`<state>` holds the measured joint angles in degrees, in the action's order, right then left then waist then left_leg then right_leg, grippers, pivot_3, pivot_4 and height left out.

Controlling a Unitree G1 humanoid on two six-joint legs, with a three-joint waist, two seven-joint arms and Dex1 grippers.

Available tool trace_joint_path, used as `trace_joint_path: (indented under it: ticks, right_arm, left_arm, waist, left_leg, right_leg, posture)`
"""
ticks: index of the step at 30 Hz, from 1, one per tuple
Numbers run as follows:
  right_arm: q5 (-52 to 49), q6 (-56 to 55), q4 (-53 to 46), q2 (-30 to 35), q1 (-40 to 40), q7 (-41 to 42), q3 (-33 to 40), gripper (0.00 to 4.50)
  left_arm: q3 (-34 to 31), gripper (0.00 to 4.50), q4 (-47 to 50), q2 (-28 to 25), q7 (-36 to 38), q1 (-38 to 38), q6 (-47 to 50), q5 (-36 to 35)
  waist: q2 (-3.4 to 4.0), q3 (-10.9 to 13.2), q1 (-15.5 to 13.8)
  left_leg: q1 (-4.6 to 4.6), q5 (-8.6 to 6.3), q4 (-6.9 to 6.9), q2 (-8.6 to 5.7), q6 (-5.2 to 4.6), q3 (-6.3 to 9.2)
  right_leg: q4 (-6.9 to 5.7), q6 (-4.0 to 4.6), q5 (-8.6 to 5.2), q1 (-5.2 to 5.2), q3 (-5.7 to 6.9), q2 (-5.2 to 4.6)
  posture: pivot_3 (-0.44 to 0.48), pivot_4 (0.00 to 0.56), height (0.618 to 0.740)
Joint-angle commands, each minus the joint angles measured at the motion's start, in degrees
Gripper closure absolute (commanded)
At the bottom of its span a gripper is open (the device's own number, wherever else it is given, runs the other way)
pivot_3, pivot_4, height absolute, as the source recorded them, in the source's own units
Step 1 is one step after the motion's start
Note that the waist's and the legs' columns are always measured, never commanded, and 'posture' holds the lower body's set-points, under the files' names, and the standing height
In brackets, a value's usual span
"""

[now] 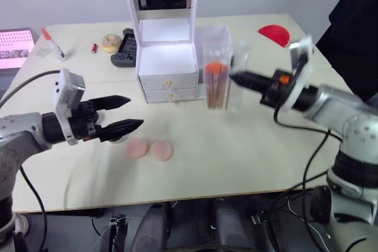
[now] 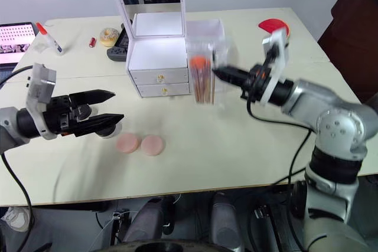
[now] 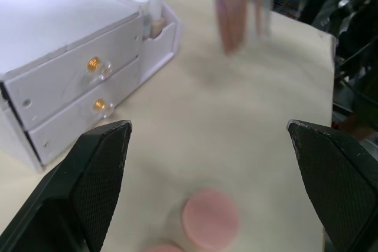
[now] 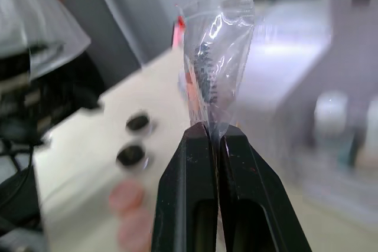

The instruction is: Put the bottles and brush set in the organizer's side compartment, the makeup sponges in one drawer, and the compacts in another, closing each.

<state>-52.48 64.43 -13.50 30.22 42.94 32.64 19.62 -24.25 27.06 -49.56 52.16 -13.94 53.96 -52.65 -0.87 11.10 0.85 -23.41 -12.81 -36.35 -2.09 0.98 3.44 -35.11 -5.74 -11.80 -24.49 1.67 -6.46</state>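
Brush set [image 1: 217, 82] hangs in its clear sleeve from the right gripper [image 1: 234, 78], whose two black fingers are pinched tight on the sleeve's edge; it is lifted off the desk [image 1: 248, 146], just in front of the side compartment [image 1: 214, 42] of the organizer [image 1: 167, 66]. Pink-orange handles show through the plastic. In the left wrist view the two white-capped bottles [image 3: 150, 13] already stand inside that compartment, beside the two gold-knobbed drawers [image 3: 77, 95], both pushed in.

Left gripper [image 1: 125, 115] hovers above the desk toward its left part, fingers spread wide and holding nothing. Two peach-pink makeup sponges [image 1: 149, 149] lie flat, touching side by side, near the front edge and just to the right of that gripper. Two black compacts [image 4: 134, 138] sit on the desk close together, seen past the held sleeve in the right wrist view.

Toward the far left corner lie a red-tipped glue bottle [image 1: 53, 44] and a doughnut.
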Motion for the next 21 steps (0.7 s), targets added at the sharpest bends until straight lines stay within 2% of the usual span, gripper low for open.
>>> trace_joint_path:
  ticks: [1,6,14,21]
  right_arm:
    - [4.1,-7.0,9.2,-1.3,7.9,-1.7,-1.3,4.50]
    - [16.2,-21.9,29.5,-2.5,19.0,-1.3,-6.5,4.50]
    - [26.8,-43.9,59.7,-7.3,29.5,4.3,-9.2,4.50]
    - [33.7,-56.5,76.9,-10.9,34.9,3.4,-9.8,4.50]
  left_arm:
    - [0.3,0.07,0.3,0.3,-1.6,-2.0,-1.6,-1.3]
    - [0.0,0.07,0.2,1.6,-5.1,-5.2,-1.6,-3.6]
    - [0.0,0.07,0.4,1.8,-8.7,-6.4,-1.6,-6.0]
    - [-0.8,0.07,1.5,1.5,-10.1,-5.3,-1.6,-7.2]
  waist:
    - [0.00,0.0,0.0]
    - [-0.02,0.0,0.0]
    - [-0.01,0.0,0.5]
    - [0.01,0.0,1.0]
  left_leg:
    - [0.00,0.00,0.03,0.00,0.00,0.00]
    - [-0.03,0.01,0.03,-0.07,0.01,-0.03]
    - [0.01,0.01,0.11,-0.08,0.02,-0.04]
    - [0.01,0.05,0.18,-0.07,0.08,0.01]
  right_leg:
    - [0.01,0.00,0.00,0.00,0.00,0.00]
    - [0.02,-0.02,0.02,-0.02,-0.01,0.00]
    - [-0.01,-0.24,0.15,-0.04,-0.02,0.04]
    - [-0.03,-0.23,0.15,-0.06,-0.03,0.06]
  posture:
    - [0.000,0.150,0.737]
    - [0.000,0.150,0.737]
    - [0.000,0.150,0.737]
    - [0.000,0.150,0.737]
